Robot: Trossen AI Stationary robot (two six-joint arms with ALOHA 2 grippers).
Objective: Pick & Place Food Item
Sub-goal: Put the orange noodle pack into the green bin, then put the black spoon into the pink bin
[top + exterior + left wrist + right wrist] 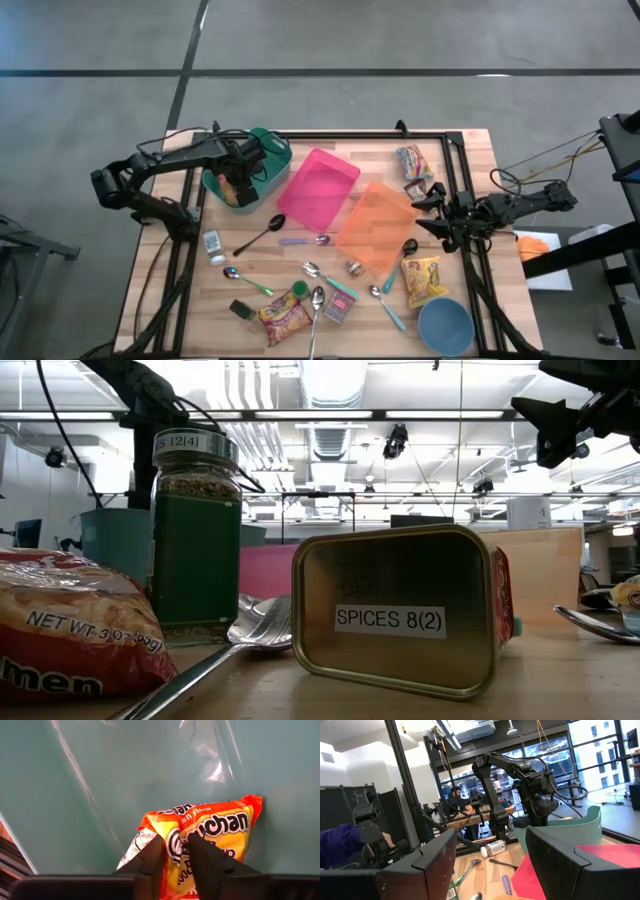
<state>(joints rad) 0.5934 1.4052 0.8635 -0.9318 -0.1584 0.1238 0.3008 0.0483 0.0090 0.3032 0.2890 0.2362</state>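
Observation:
An orange and yellow ramen packet [220,827] lies on the floor of the teal bin [283,152] at the table's far left. It reaches the bin's wall with one end. My left gripper [176,855] points down into the bin, over the packet [232,190], its fingers nearly together with the wrapper between them. My right gripper [432,212] hangs open above the table's right side, by the orange tray, with nothing between its fingers [490,865]. My left gripper comes from above, pointing down, and has a ridge of the packet's wrapper [177,851] between its two fingers, near the packet's middle. The packet lies on the bin's floor, with its far end [252,805] against the wall.
A pink tray [318,187] and an orange tray [378,228] lie mid-table. A blue bowl [445,325] stands at the near right. Several spoons, other food packets [424,280], a green spice jar [195,540] and a spice tin [400,615] lie scattered along the near side.

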